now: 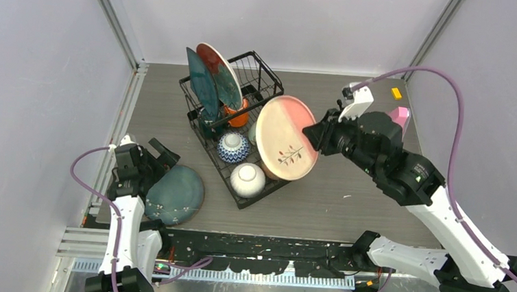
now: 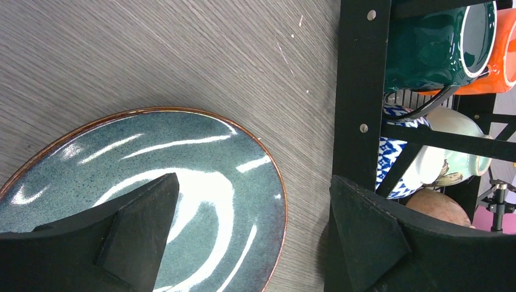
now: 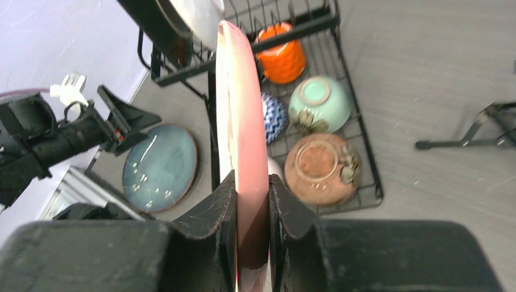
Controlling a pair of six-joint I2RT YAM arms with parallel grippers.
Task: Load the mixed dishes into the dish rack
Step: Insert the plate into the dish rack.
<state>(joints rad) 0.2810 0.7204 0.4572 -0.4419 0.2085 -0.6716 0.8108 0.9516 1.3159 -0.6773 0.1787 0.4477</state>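
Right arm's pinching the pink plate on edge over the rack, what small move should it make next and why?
Probably shift the pink plate toward the standing teal plate before lowering: the right gripper holds it upright over the dish rack, but the mint bowl and tan bowl sit below it.

White links [image 1: 457, 228], black joints [image 1: 405, 171], purple cables [image 1: 460, 115]

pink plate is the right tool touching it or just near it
Touching. In the right wrist view the right tool clamps the pink plate by its edge, a finger pressed on each face.
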